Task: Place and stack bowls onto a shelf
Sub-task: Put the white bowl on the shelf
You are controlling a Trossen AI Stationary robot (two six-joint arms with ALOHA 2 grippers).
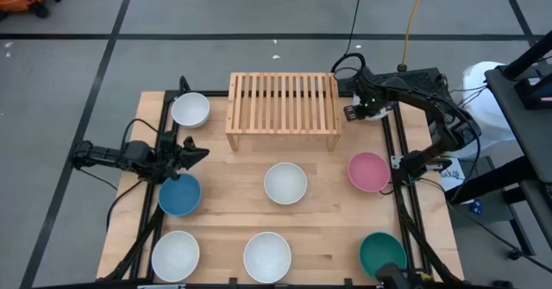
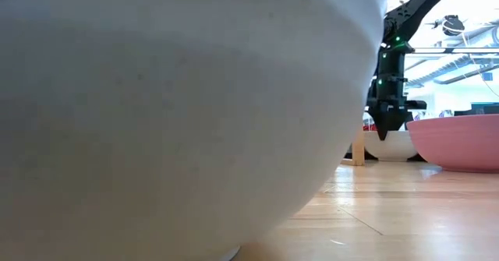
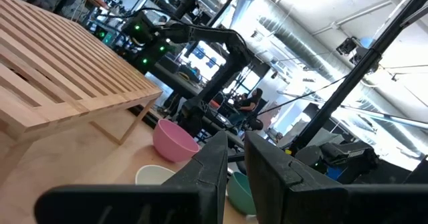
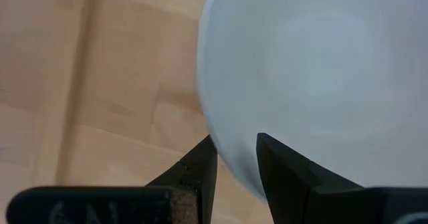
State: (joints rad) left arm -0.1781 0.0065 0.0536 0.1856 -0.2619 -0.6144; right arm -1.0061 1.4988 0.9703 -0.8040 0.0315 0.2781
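A round white bowl [image 2: 156,97] fills the table-level foreground. Beyond it, the right gripper [image 2: 387,127] hangs over another white bowl [image 2: 394,146] beside the slatted light-wood shelf [image 1: 283,103], fingers narrowly parted, clasping nothing. The left gripper [image 1: 194,153], slightly parted and empty-handed, waits by the round blue bowl [image 1: 179,194].

Right tool [image 1: 351,113] points down, nearly closed; left tool [image 1: 200,153] narrowly parted.

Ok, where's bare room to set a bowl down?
The shelf top is bare. On the table, free patches lie between the shelf front and the middle white bowl, and between that bowl and the blue bowl. Crowded: the left edge, where the left gripper sits by the blue bowl, and the shelf's right end under the right gripper.
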